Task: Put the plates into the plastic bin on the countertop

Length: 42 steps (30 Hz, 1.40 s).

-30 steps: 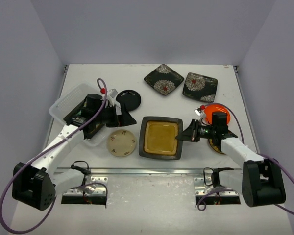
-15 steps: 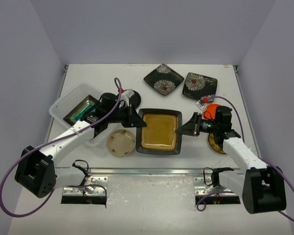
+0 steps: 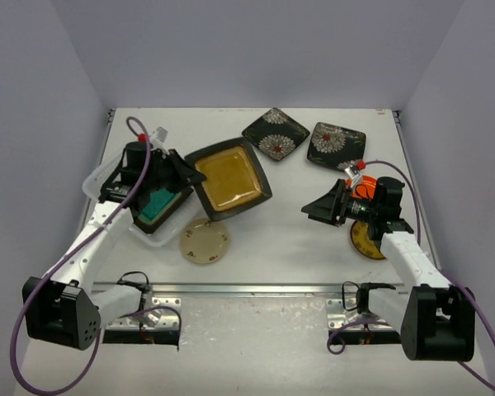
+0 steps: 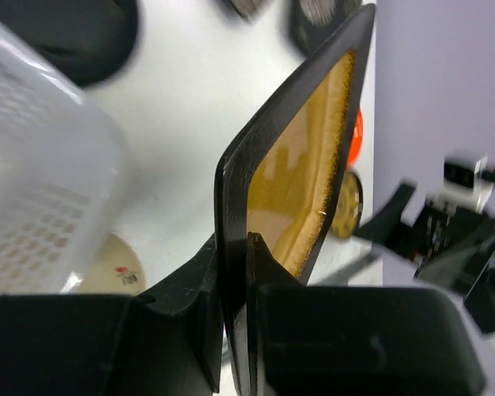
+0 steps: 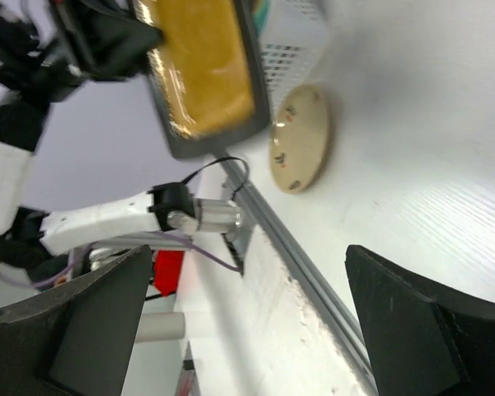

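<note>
The left gripper [image 3: 179, 169] is clenched on one edge of the amber-centred square plate [image 3: 228, 177]. In the left wrist view its fingers [image 4: 200, 313] pinch the dark rim from both sides, and the plate [image 4: 301, 190] stands tilted on edge, raised off the countertop [image 3: 272, 239]. It hangs just beside the right side of the plastic bin [image 3: 148, 236], not inside it. The bin sits at the left of the table and holds the teal-centred square plate [image 3: 157, 205], leaning against its wall and partly covered by the left arm. Just in front of the bin lies the small cream plate [image 3: 205, 241], flat on the table near the metal rail [image 3: 256, 289]. The right gripper [image 3: 315, 208] hovers over the middle right of the table, its jaws spread wide with nothing between them. Behind it the orange plate [image 3: 367, 182] is almost hidden by the wrist, and the yellow plate [image 3: 366, 240] shows only in part beneath the forearm. The two black flowered plates [image 3: 275, 133] lie side by side at the far edge. In the left wrist view a dark rounded shape [image 4: 74, 33] past the bin is blurred and cut off; I cannot tell what it is.
</note>
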Tool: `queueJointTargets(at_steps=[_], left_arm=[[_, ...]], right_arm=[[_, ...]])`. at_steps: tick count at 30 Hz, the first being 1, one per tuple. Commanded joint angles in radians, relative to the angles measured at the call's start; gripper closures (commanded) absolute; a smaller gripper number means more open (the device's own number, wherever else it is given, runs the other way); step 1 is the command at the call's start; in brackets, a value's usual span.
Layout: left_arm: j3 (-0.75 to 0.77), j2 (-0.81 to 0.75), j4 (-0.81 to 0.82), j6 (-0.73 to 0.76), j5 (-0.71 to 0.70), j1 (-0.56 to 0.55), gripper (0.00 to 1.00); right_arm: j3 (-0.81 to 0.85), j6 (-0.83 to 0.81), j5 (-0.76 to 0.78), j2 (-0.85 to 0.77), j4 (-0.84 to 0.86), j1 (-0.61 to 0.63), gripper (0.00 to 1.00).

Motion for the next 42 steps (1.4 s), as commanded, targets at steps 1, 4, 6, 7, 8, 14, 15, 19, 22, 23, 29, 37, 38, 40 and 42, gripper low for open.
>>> queueJointTargets(at_steps=[1, 4, 6, 7, 8, 14, 15, 19, 22, 23, 29, 37, 38, 40, 42], left_arm=[[0.162, -0.08, -0.031, -0.127, -0.073, 0.164, 1.0], [0.163, -0.063, -0.089, -0.132, -0.093, 0.324, 1.0], [0.15, -0.062, -0.111, -0.126, -0.122, 0.44, 1.0], [0.133, -0.063, -0.112, -0.109, -0.134, 0.507, 1.0], [0.121, -0.062, -0.115, -0.086, -0.162, 0.557, 1.0], [0.092, 0.018, -0.118, -0.036, -0.126, 0.676, 1.0], [0.087, 0.024, -0.116, -0.029, -0.131, 0.685, 1.0], [0.055, 0.041, -0.096, 0.0, -0.139, 0.699, 1.0], [0.012, 0.065, -0.083, 0.008, -0.125, 0.7, 1.0], [0.0, 0.068, -0.078, 0.011, -0.133, 0.7, 1.0], [-0.053, 0.11, -0.038, 0.019, -0.148, 0.703, 0.92], [-0.038, 0.139, -0.094, 0.035, -0.227, 0.702, 0.0], [-0.029, 0.14, -0.106, 0.039, -0.24, 0.702, 0.0], [-0.005, 0.146, -0.133, 0.057, -0.274, 0.701, 0.0], [0.018, 0.161, -0.158, 0.072, -0.295, 0.701, 0.0]], right_arm=[[0.069, -0.183, 0.097, -0.042, -0.214, -0.015, 0.01], [0.08, -0.224, 0.13, -0.055, -0.283, -0.017, 0.01], [0.086, -0.254, 0.146, -0.063, -0.326, -0.018, 0.01], [0.092, -0.275, 0.159, -0.068, -0.349, -0.018, 0.01], [0.097, -0.292, 0.17, -0.073, -0.36, -0.018, 0.01], [0.097, -0.341, 0.193, -0.087, -0.411, -0.018, 0.01], [0.097, -0.347, 0.196, -0.088, -0.417, -0.018, 0.01], [0.095, -0.362, 0.205, -0.086, -0.425, -0.02, 0.01], [0.094, -0.364, 0.209, -0.078, -0.426, -0.02, 0.01], [0.094, -0.365, 0.211, -0.076, -0.428, -0.019, 0.01], [0.092, -0.376, 0.216, -0.08, -0.434, -0.019, 0.01], [0.091, -0.384, 0.246, -0.086, -0.448, -0.018, 0.01], [0.091, -0.384, 0.249, -0.085, -0.448, -0.018, 0.01], [0.09, -0.382, 0.256, -0.08, -0.448, -0.018, 0.01], [0.087, -0.382, 0.263, -0.075, -0.448, -0.018, 0.01]])
